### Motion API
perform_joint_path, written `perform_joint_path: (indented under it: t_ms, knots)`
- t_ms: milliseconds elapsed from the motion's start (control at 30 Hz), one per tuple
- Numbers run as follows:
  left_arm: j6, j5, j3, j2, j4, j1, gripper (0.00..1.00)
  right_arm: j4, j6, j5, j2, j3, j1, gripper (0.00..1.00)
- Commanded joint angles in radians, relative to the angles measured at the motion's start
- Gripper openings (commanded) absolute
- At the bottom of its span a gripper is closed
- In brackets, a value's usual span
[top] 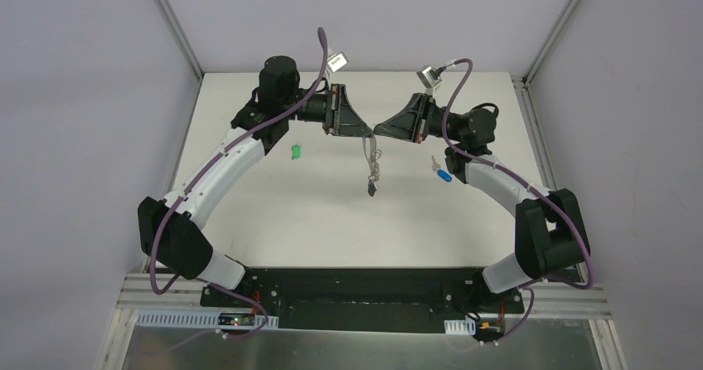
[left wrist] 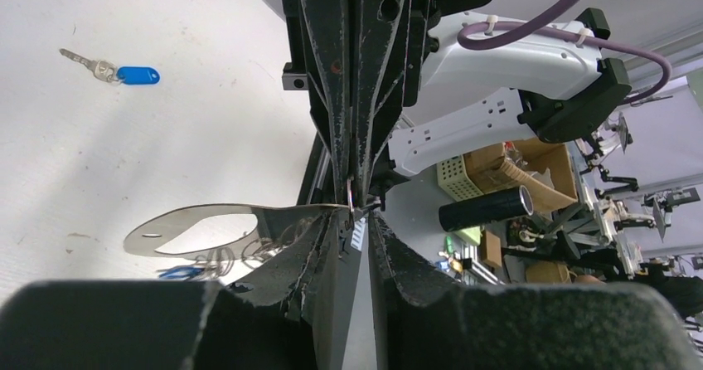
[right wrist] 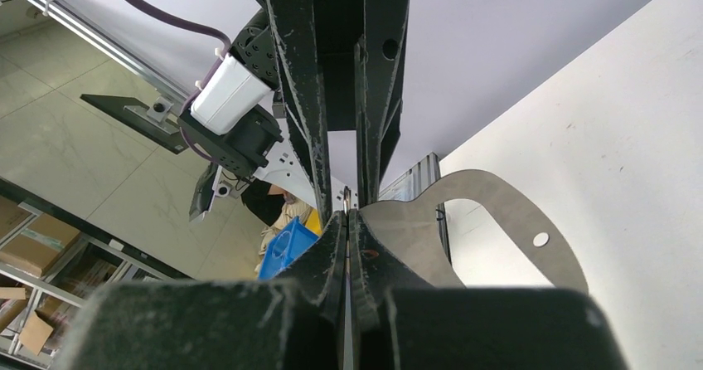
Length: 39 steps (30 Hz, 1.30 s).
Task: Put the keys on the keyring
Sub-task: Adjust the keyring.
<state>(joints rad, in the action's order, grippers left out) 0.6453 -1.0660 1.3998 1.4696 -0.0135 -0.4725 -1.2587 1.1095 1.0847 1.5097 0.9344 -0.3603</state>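
Note:
The keyring hangs in the air between my two grippers, which meet tip to tip above the table's middle. In the top view its chain of small rings and black tag [top: 370, 171] dangles below them. My left gripper [top: 368, 131] [left wrist: 358, 211] is slightly open around a small metal ring at the keyring's end, with the pale grey oval loop [left wrist: 170, 227] lying beside its finger. My right gripper [top: 380, 129] [right wrist: 346, 212] is shut on the same end, with the loop [right wrist: 518, 221] to its right. The green key [top: 294, 150] lies on the table to the left and the blue key [top: 443, 173] [left wrist: 133, 75] to the right.
The white table [top: 273, 221] is bounded by a metal frame with posts at the back corners. The arms' black base plate [top: 356, 291] lies along the near edge. The right arm's forearm passes close above the blue key.

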Motion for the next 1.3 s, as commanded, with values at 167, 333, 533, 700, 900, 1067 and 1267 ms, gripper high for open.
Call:
perform_joint_path:
  t_ms: [167, 333, 533, 700, 900, 1067, 1267]
  knots:
    - [-0.009, -0.011, 0.056, 0.005, 0.020, -0.009, 0.16, -0.033, -0.027, -0.012, -0.044, 0.001, 0.003, 0.00]
    - [-0.012, -0.014, 0.059, 0.012, 0.018, -0.014, 0.05, -0.038, -0.022, -0.012, -0.042, -0.002, 0.002, 0.00]
    - [-0.201, -0.009, 0.147, 0.032, -0.233, -0.027, 0.00, -0.032, -0.068, 0.028, -0.051, 0.004, 0.000, 0.06]
    - [-0.664, 0.085, 0.319, 0.070, -0.708, -0.064, 0.00, 0.066, -0.214, 0.129, -0.090, 0.022, 0.005, 0.32]
    - [-0.823, 0.102, 0.422, 0.122, -0.927, -0.092, 0.00, 0.193, -0.347, 0.203, -0.127, 0.040, 0.002, 0.39]
    - [-0.843, 0.099, 0.416, 0.123, -0.932, -0.111, 0.00, 0.355, -0.483, 0.216, -0.149, 0.037, -0.010, 0.37]
    - [-0.809, 0.095, 0.379, 0.105, -0.872, -0.114, 0.00, 0.601, -0.665, 0.211, -0.161, 0.057, -0.048, 0.35]
